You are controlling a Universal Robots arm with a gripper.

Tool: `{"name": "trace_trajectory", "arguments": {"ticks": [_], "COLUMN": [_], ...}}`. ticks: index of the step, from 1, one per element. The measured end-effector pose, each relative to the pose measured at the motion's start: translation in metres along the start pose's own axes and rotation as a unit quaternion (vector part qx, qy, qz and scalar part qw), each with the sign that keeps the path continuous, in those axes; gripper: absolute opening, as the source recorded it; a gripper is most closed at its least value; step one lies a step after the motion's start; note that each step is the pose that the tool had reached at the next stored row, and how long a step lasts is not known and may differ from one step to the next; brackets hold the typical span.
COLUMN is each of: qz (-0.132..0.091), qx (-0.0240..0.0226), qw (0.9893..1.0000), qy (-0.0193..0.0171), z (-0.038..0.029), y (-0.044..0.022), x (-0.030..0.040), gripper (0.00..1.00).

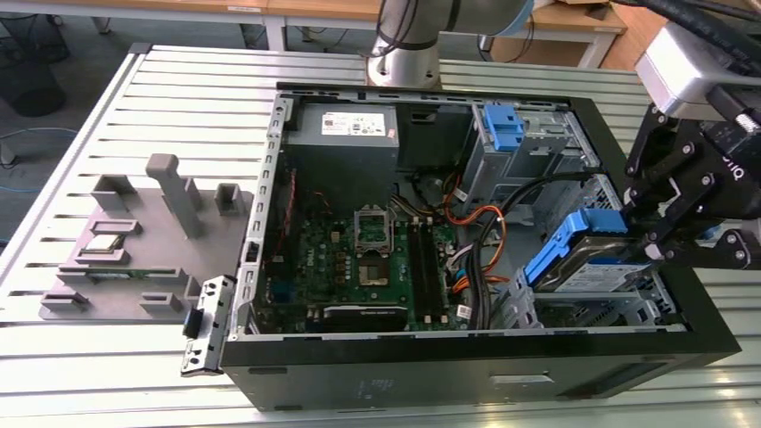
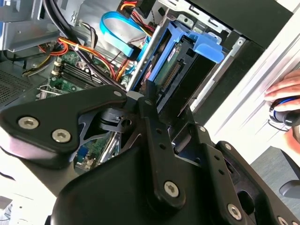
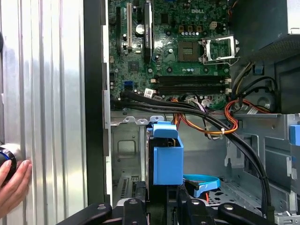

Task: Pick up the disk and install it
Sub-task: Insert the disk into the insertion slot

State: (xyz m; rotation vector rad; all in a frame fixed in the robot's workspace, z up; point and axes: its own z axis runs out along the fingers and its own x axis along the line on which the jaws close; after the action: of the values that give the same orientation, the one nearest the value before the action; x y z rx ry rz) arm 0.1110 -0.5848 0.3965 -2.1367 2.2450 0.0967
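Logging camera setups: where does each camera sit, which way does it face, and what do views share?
Exterior view: off the arm, looking down into the computer case; arm base and gripper show.
First wrist view: on the wrist, facing past gripper and disk toward the motherboard.
Second wrist view: on the wrist, facing over the gripper's links at the disk.
Shared: the gripped disk; both wrist views, a person's hand.

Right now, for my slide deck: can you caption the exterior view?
The gripper holds the disk, tilted, partway into the open computer case.
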Motion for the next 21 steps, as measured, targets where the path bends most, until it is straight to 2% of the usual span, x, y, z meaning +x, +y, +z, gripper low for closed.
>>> {"name": "trace_trajectory", "arguments": {"ticks": [8, 16, 17, 21], "qz": [0.000, 0.000, 0.000, 0.000], "qx": [0.0000, 0.0000, 0.0000, 0.0000], "qw": [1.0000, 1.0000, 1.0000, 1.0000], "qy": [-0.0002, 0.0000, 0.0000, 0.0000], "z": [0.0137, 0.0138, 0.0137, 0.0138], "y": [-0.0002, -0.0002, -0.0002, -0.0002], "x": [0.0012, 0.0012, 0.0012, 0.0012], "gripper": [0.35, 0.36, 0.42, 0.42]}}
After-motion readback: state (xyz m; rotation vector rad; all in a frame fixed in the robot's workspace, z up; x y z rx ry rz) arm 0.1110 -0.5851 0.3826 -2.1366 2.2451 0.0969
